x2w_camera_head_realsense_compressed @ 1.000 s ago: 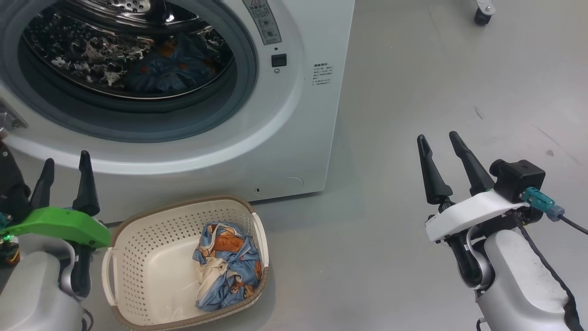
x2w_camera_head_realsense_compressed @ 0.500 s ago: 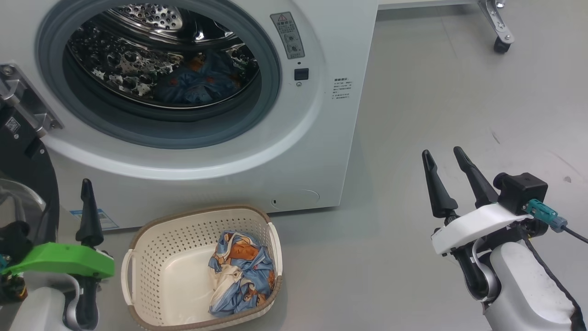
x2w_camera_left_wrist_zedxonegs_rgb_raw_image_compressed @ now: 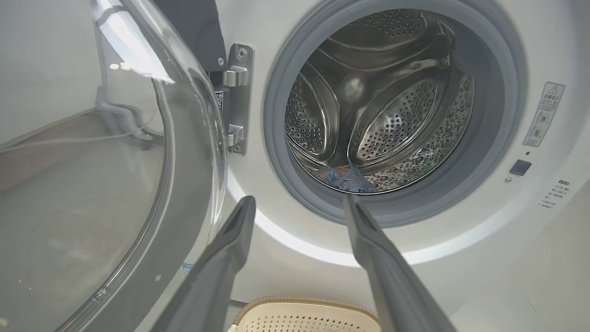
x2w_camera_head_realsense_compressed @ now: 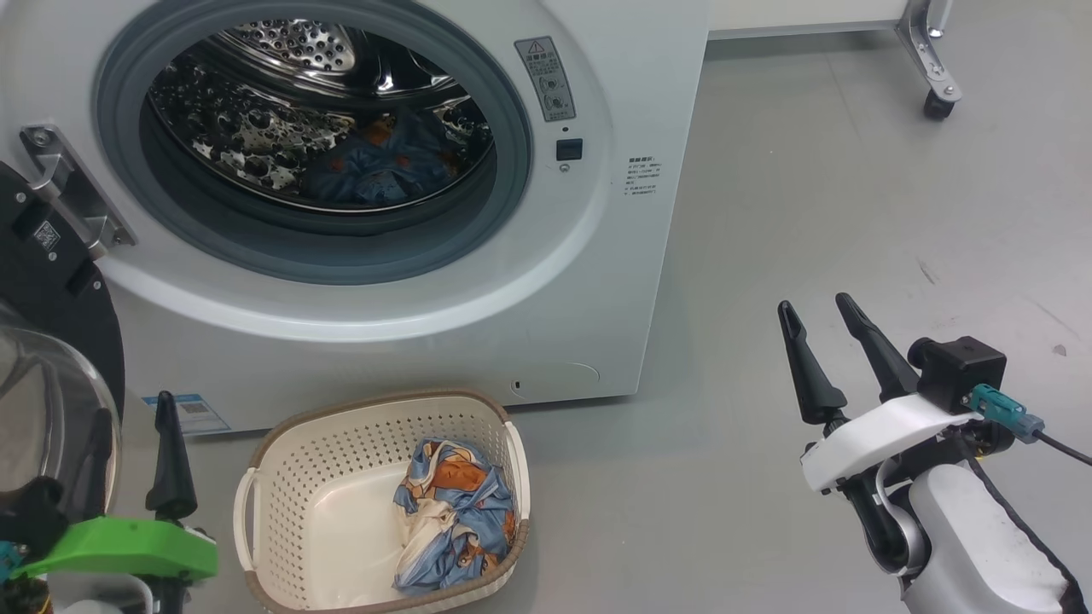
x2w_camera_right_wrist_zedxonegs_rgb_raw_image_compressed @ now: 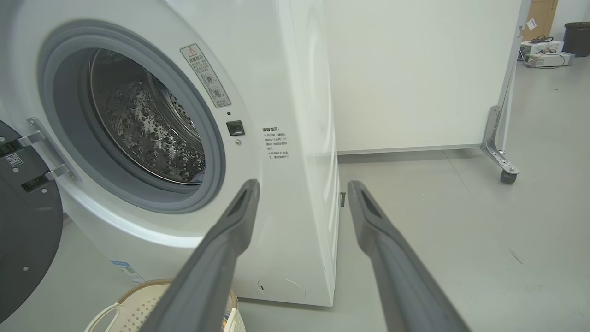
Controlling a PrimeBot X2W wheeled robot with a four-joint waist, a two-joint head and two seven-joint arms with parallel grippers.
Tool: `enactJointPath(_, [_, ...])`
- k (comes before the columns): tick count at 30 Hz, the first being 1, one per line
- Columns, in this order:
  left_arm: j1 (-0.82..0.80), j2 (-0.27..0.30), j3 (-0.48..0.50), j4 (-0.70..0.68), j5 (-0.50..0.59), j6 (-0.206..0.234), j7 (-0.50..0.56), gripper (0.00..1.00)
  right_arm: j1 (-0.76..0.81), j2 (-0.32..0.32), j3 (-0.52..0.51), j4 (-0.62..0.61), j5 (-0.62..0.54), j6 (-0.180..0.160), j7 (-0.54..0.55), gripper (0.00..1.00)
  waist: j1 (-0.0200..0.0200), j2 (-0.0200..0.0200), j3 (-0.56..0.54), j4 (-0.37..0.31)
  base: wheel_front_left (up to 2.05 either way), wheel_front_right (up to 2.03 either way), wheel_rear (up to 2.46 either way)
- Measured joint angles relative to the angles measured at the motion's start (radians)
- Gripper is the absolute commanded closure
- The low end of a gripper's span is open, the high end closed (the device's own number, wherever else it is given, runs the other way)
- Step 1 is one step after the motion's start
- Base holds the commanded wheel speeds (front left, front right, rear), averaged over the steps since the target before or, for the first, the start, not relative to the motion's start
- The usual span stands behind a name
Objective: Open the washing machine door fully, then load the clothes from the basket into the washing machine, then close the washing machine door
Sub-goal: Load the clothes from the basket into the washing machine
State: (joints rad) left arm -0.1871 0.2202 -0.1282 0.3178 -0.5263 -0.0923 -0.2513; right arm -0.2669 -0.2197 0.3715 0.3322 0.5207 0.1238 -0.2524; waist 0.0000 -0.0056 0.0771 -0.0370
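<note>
The head camera has shifted since a second ago, bringing more of the open door [x2w_camera_head_realsense_compressed: 51, 290] and its metal hinge [x2w_camera_head_realsense_compressed: 72, 192] into view; the things themselves have not stirred. The door stands swung out at the left of the washing machine [x2w_camera_head_realsense_compressed: 546, 281], its glass bowl bulging forward. On the floor [x2w_camera_head_realsense_compressed: 853, 170] just before the washing machine's front sits the basket [x2w_camera_head_realsense_compressed: 375, 401], with a crumpled blue bundle of the clothes [x2w_camera_head_realsense_compressed: 452, 503] at its right end. More of the clothes lie low in the drum [x2w_camera_head_realsense_compressed: 256, 128]. The left gripper [x2w_camera_left_wrist_zedxonegs_rgb_raw_image_compressed: 298, 200] hangs before the washing machine's lower left, beside the door's glass, its jaws wide and empty. The right gripper [x2w_camera_head_realsense_compressed: 816, 320] hovers off the washing machine's right side above the floor, its jaws likewise spread and holding nothing.
</note>
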Motion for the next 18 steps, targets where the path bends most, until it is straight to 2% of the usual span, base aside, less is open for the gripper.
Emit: enactJointPath(18, [0.09,-0.024,0.017,-0.075,0.01,0.008,0.0,0.0,0.002,-0.003,0.009,0.003,0.018,0.0,0.0,0.0,0.0,0.0,-0.008,-0.005,0.0,0.0,0.0])
